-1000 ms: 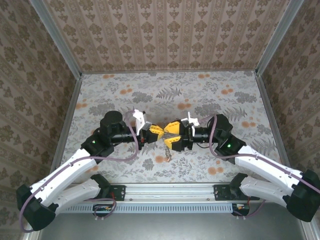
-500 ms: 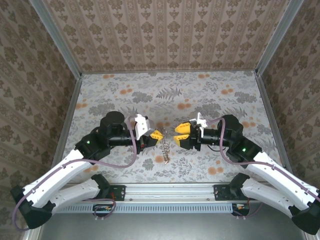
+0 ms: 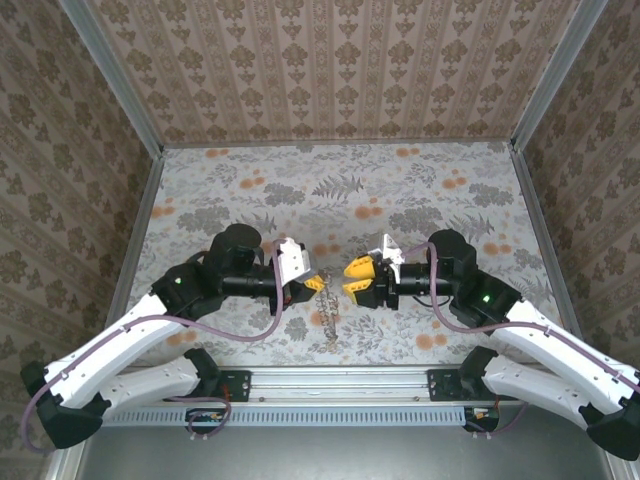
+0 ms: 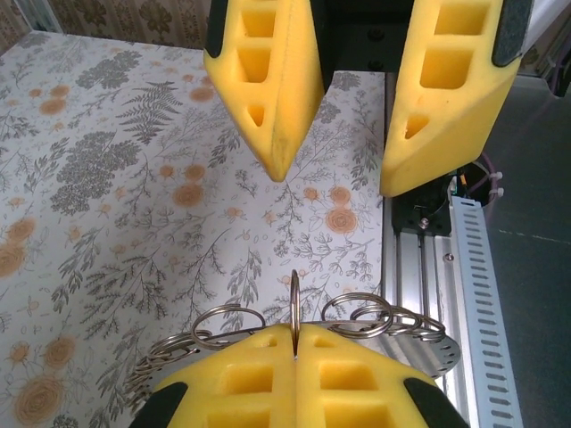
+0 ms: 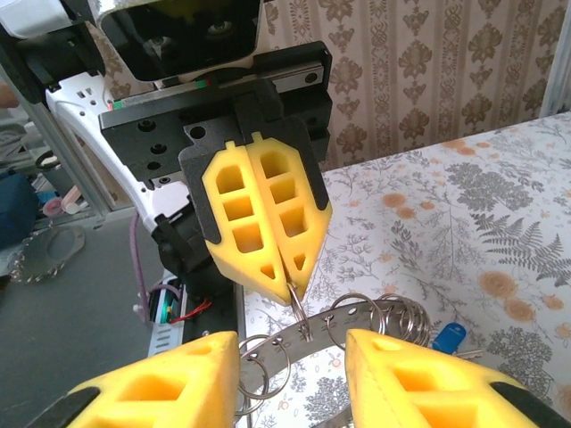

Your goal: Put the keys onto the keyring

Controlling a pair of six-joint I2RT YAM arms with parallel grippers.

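Pinching keyring in clenched left gripper, we faced released right gripper toward it, likely to grip it.

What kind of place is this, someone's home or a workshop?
Probably a robot test booth in a lab, not a home. The left arm and right arm are bolted to an aluminium rail, and the wallpapered walls are panels in a metal frame around the floral tabletop.
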